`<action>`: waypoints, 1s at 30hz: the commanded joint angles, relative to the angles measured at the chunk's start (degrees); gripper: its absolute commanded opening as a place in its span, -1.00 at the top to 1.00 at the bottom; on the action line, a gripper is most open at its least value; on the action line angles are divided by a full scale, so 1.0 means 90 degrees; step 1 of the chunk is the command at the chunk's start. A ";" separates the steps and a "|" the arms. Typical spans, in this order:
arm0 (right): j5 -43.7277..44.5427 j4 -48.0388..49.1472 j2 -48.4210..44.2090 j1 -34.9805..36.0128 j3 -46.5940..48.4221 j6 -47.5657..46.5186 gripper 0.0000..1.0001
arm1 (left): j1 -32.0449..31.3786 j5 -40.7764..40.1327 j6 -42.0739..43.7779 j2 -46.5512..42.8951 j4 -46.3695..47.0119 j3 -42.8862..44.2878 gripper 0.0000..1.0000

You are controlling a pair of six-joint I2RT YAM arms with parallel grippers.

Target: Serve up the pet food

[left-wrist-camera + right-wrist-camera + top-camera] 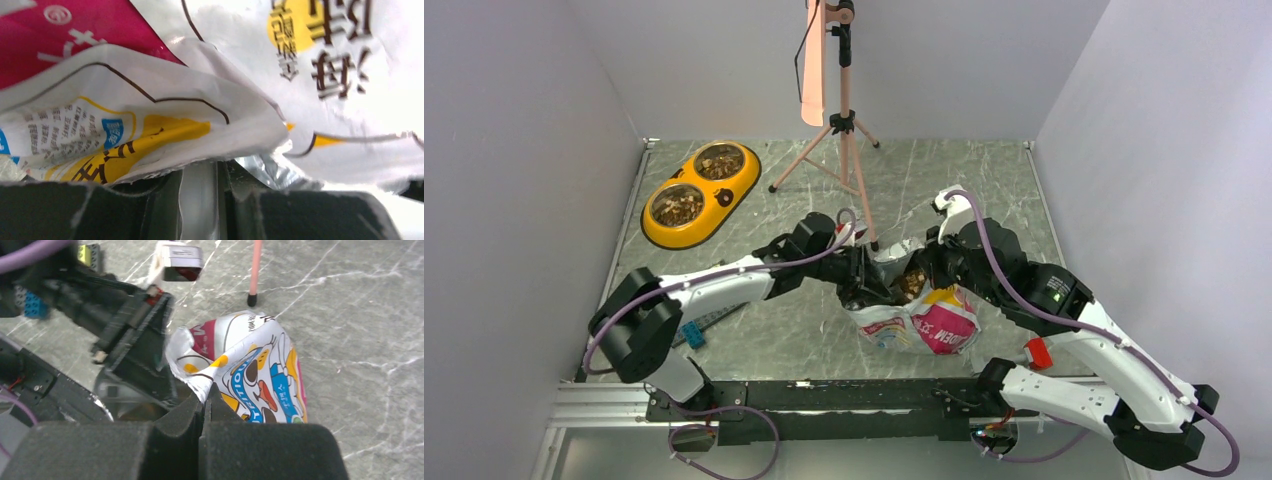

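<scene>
The printed food bag (919, 322) lies at the table's middle with its mouth held open. Brown kibble (911, 285) shows inside the mouth. My left gripper (862, 281) holds a grey scoop by its handle at the bag's mouth; in the left wrist view the gripper (200, 172) pinches the smooth grey handle under the printed wall (150, 125). My right gripper (931, 266) is shut on the right rim; in the right wrist view the gripper (205, 392) nips the bag's white edge (197, 377). The yellow double dish (724, 195) at far left holds kibble in both steel bowls (678, 206).
A pink tripod (846, 130) stands just behind the bag, and one of its feet shows in the right wrist view (252, 300). A blue block (694, 335) and a grey flat object lie by the left arm. Grey walls close in the left, back and right.
</scene>
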 commanded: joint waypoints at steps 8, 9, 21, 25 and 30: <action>0.1417 0.0600 -0.0283 0.0028 0.0142 -0.0338 1.00 | 0.0312 -0.0019 0.0108 -0.1879 0.0679 -0.0838 1.00; 0.1439 0.0626 -0.0304 0.0028 0.0123 -0.0343 1.00 | 0.0311 -0.0051 0.0178 -0.2005 0.0512 -0.0829 1.00; 0.1527 0.0624 -0.0403 0.0021 0.0112 -0.0324 1.00 | 0.0322 -0.0227 0.0455 -0.2953 -0.0489 -0.0728 1.00; 0.1554 0.0562 -0.0426 0.0023 0.0138 -0.0309 1.00 | 0.0321 -0.0159 0.0560 -0.3234 -0.0582 -0.0752 1.00; 0.1562 0.0556 -0.0420 0.0018 0.0138 -0.0294 1.00 | 0.0369 0.0285 0.1418 -0.3481 -0.0454 -0.0895 1.00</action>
